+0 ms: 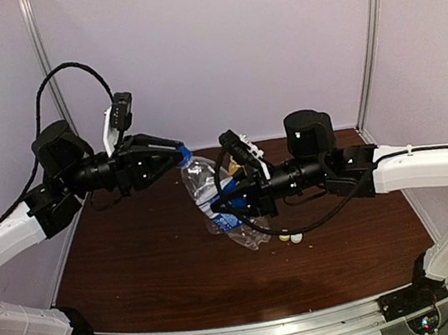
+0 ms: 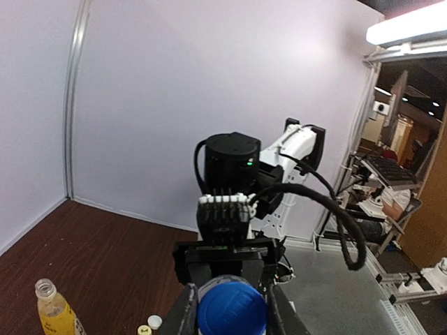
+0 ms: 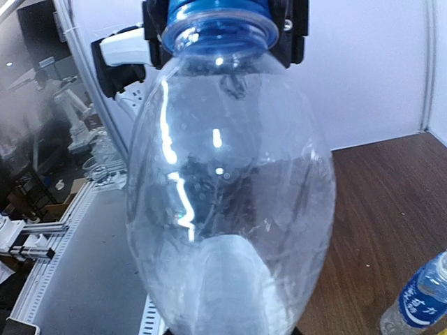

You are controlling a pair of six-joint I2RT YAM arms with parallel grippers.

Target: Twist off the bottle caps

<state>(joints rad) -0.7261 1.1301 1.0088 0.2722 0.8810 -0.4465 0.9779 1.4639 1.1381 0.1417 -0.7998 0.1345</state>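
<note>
A tall clear bottle (image 1: 213,207) with a blue label hangs tilted above the table, held between both arms. My right gripper (image 1: 231,203) is shut on its body; in the right wrist view the bottle (image 3: 230,209) fills the frame and hides the fingers. My left gripper (image 2: 232,315) is shut on the blue cap (image 2: 232,307), one finger on each side. From above, the blue cap (image 1: 183,153) sits at the left gripper (image 1: 177,158) tip. A yellow cap (image 2: 144,330) and a white cap (image 2: 155,322) lie loose on the table.
A yellow-orange bottle (image 2: 52,310) with an open mouth stands on the brown table (image 1: 136,256). Another clear bottle with a blue label (image 3: 419,296) stands at the right wrist view's lower right. The loose yellow cap (image 1: 284,239) and white cap (image 1: 296,238) lie under the right arm.
</note>
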